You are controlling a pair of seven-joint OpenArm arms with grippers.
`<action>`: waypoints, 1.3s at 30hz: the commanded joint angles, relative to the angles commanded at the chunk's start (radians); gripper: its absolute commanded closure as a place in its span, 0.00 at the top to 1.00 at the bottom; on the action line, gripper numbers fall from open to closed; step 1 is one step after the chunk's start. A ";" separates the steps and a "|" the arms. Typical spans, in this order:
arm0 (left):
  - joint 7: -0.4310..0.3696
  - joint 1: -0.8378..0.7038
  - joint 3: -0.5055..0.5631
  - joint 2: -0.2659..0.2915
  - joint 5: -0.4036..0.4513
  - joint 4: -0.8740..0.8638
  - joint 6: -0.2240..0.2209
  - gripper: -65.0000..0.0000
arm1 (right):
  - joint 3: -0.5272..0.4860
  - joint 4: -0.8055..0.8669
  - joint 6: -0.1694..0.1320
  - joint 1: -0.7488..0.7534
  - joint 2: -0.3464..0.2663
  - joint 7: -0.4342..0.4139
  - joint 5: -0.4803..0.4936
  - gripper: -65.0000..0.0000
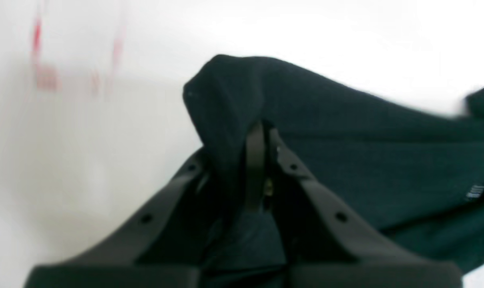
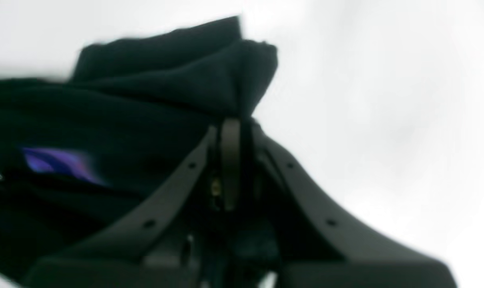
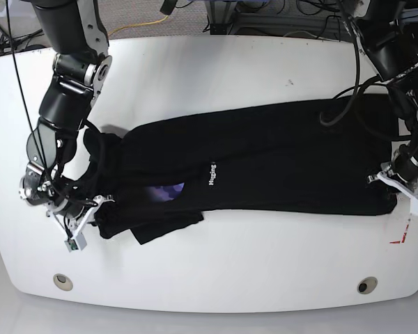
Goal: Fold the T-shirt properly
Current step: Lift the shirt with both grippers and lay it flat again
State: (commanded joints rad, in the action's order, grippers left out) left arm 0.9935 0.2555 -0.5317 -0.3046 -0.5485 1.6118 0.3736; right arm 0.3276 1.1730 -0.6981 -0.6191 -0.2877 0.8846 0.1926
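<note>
Right gripper (image 2: 233, 120) pinched closed on a bunched fold of black T-shirt (image 2: 153, 108); purple print patch at left, blurry.

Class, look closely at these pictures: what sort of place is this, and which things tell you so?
Probably a robotics lab or workshop, not a home. A bare white table has two robot arms mounted at its far edge, loose cables trail behind it, and each hand grips the black T-shirt.
</note>
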 joint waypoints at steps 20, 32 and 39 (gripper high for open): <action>0.075 0.551 0.063 -0.238 0.008 0.057 0.005 0.00 | -0.164 0.110 0.000 -0.562 -0.089 0.172 0.002 0.00; 0.075 0.486 0.061 -0.238 0.008 0.032 0.097 0.00 | -0.158 0.486 0.000 -0.333 -0.084 0.319 0.003 0.00; 0.075 0.262 0.028 -0.186 0.008 0.155 0.141 0.00 | -0.071 0.675 0.000 -0.017 -0.040 0.319 0.003 0.00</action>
State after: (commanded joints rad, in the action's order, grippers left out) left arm 1.0687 0.5178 -0.5040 -0.4902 -0.5409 1.7668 0.5148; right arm 0.2570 1.8481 -0.6981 -0.6360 -0.3276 1.2037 0.1956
